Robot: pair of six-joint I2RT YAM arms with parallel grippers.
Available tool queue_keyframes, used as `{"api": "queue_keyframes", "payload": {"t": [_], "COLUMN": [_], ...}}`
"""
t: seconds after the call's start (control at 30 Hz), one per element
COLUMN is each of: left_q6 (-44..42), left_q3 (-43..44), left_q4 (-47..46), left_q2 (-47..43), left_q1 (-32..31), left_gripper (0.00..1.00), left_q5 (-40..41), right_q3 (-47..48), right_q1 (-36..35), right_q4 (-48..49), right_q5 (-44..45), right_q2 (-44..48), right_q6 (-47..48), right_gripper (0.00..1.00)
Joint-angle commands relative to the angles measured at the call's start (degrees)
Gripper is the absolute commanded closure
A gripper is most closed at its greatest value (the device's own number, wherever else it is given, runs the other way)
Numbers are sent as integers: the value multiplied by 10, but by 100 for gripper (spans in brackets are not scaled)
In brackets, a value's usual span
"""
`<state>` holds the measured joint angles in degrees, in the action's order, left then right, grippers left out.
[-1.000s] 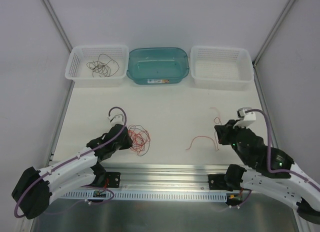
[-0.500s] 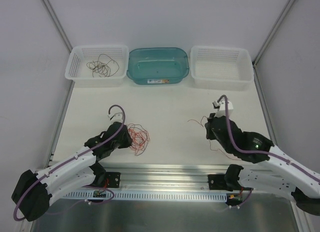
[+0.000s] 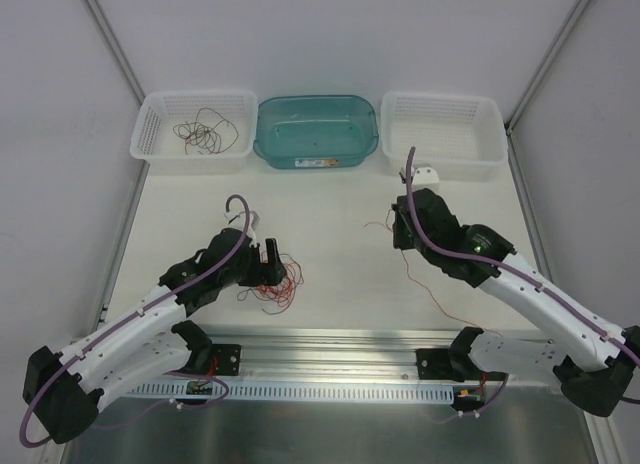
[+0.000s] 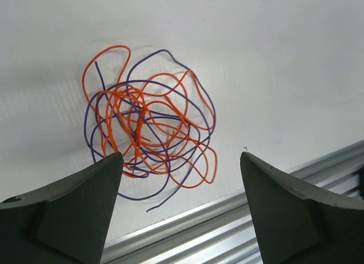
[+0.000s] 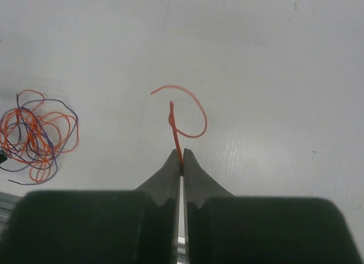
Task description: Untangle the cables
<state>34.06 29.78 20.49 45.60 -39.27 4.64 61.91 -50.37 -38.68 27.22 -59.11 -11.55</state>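
Note:
A small tangle of orange and dark purple cables (image 4: 149, 126) lies on the white table near its front edge, also visible from above as the tangle (image 3: 277, 284). My left gripper (image 4: 181, 157) hovers over it, wide open, nothing between its fingers; seen from above the left gripper (image 3: 263, 259) sits at the tangle's left edge. My right gripper (image 5: 182, 154) is shut on a single red cable (image 5: 193, 113) that curls ahead of the tips. From above, the right gripper (image 3: 400, 232) is at centre right, and the red cable (image 3: 428, 286) trails from it toward the front edge.
Three containers line the back: a white basket (image 3: 160, 149) holding dark cables (image 3: 205, 134), a teal bin (image 3: 315, 154), and another white basket (image 3: 440, 156). A metal rail (image 3: 330, 341) runs along the front edge, close in front of the tangle.
The left gripper has opened and let go of the tangle, which stays in place. The right arm has swung back and left, carrying the red cable away from the front.

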Motion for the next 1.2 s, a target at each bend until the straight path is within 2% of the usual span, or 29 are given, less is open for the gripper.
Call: {"api": "queue_keyframes", "payload": {"t": [0.0, 0.2, 0.33, 0.5, 0.67, 0.77, 0.97, 1.17], "left_q6": [-50, -126, -174, -213, -220, -225, -224, -226], "left_q3": [62, 149, 194, 161, 150, 150, 136, 122], "left_q4": [47, 127, 162, 155, 141, 138, 121, 112], "left_q2": [-5, -10, -12, -23, -14, -15, -29, -41], "left_q1": [3, 10, 16, 20, 35, 56, 85, 116], "left_gripper": [14, 1, 1, 1, 1, 1, 1, 1], "left_q5": [-23, 6, 75, 149, 152, 134, 103, 79], "right_q3": [80, 224, 319, 435, 566, 596, 580, 583], "right_q1": [33, 141, 204, 266, 304, 326, 381, 422], "right_q4": [-9, -41, -30, 1, 61, 117, 229, 233], "right_q5": [-10, -31, -85, -106, -109, -104, -98, -132], "right_q2": [-10, -51, -90, -192, -284, -327, -409, -528], "right_q6": [53, 104, 111, 141, 168, 191, 224, 235], "right_gripper": [99, 99, 99, 98, 97, 95, 89, 86]}}
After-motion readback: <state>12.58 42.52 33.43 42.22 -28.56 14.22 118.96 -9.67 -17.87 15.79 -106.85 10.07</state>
